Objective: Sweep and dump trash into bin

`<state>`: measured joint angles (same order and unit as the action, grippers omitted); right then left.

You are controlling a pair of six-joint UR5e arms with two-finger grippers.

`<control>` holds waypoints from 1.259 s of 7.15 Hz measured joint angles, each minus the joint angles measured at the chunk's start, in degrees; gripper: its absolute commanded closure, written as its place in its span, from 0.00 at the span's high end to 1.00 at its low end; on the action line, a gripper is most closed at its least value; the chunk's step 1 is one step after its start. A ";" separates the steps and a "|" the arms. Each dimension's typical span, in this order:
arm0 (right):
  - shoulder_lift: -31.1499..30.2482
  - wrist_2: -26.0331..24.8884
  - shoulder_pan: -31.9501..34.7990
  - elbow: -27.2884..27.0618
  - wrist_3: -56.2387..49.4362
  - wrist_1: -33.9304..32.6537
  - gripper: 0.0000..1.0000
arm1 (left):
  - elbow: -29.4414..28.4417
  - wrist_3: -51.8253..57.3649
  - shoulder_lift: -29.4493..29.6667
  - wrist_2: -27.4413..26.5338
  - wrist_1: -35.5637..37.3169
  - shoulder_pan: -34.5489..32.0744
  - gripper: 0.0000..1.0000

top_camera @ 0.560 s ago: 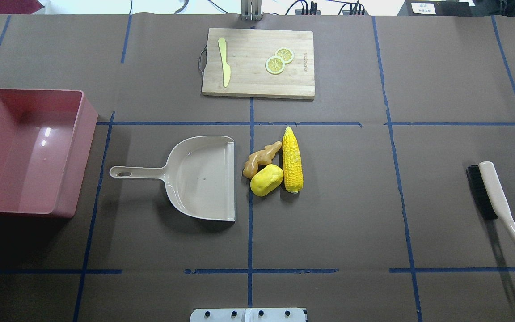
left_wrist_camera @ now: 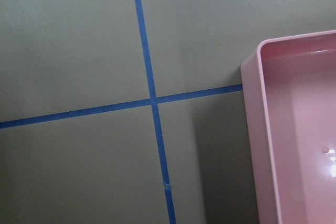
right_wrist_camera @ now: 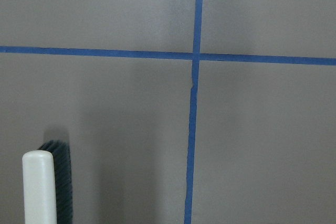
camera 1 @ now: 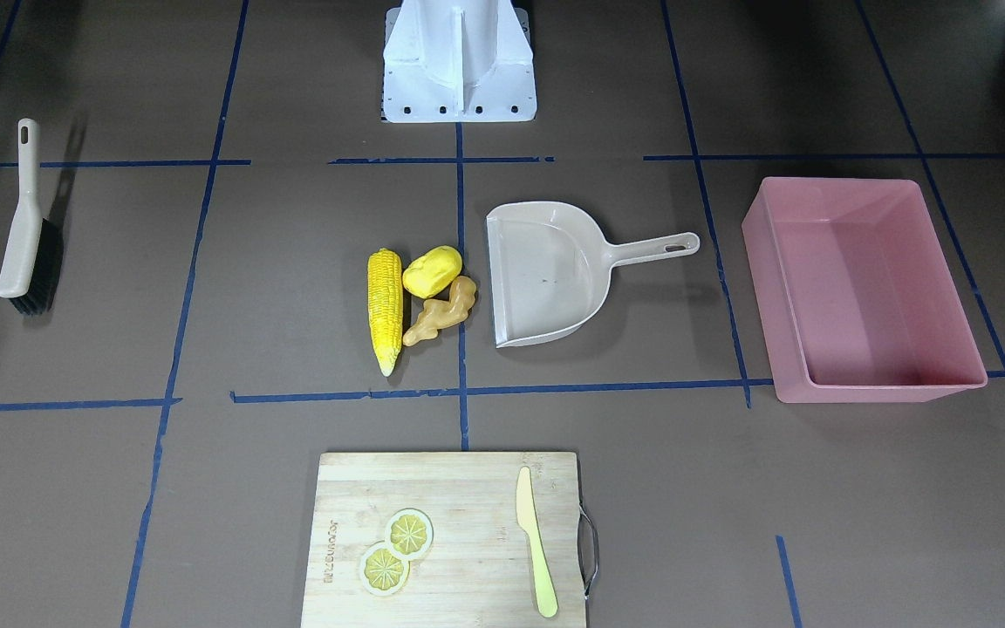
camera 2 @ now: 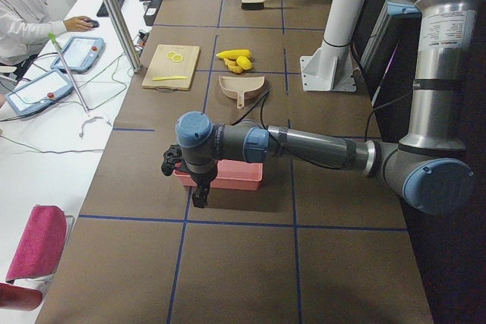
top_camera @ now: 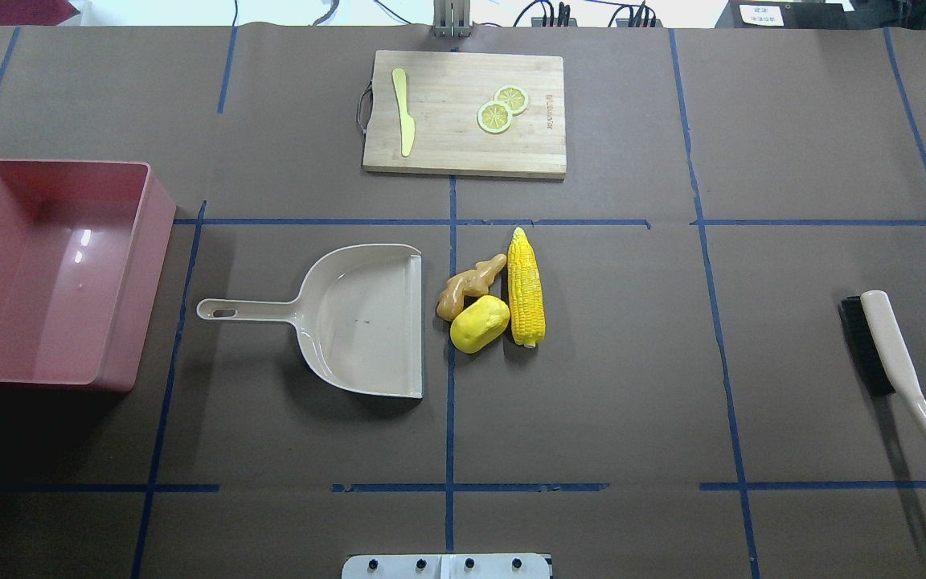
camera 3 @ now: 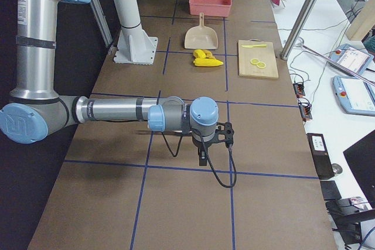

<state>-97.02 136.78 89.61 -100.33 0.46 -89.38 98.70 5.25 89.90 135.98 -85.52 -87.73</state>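
Observation:
The trash lies in a cluster at the table's middle: a long yellow corn cob (top_camera: pixel 526 287), a rounded yellow lump (top_camera: pixel 479 323) and a tan ginger root (top_camera: pixel 469 285). A beige dustpan (top_camera: pixel 366 322) lies just left of them, with its open edge facing them. The empty pink bin (top_camera: pixel 53 273) stands at the far left; its corner shows in the left wrist view (left_wrist_camera: pixel 294 129). A brush (top_camera: pixel 897 378) lies at the far right; its tip shows in the right wrist view (right_wrist_camera: pixel 39 187). My left gripper (camera 2: pixel 199 196) hangs by the bin, and my right gripper (camera 3: pixel 202 157) hangs over bare table. I cannot tell whether either is open.
A wooden cutting board (top_camera: pixel 465 153) at the back middle carries a pale yellow knife (top_camera: pixel 403 108) and two lemon slices (top_camera: pixel 503 108). The robot's white base (camera 1: pixel 459 61) stands at the near edge. An operator (camera 2: pixel 30 13) sits beyond the table.

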 measured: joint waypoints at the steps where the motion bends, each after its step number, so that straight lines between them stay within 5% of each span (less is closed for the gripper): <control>1: -0.02 0.08 -0.02 0.08 -0.01 0.03 1.00 | 0.72 -0.04 -0.48 0.08 0.00 0.12 1.00; 9: -4.04 5.96 -3.81 -3.85 6.15 2.02 0.99 | 5.62 -3.76 -5.43 5.92 -4.02 2.97 1.00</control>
<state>-101.06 142.74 85.80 -104.18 6.61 -87.36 104.32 1.48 84.47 141.90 -89.54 -84.76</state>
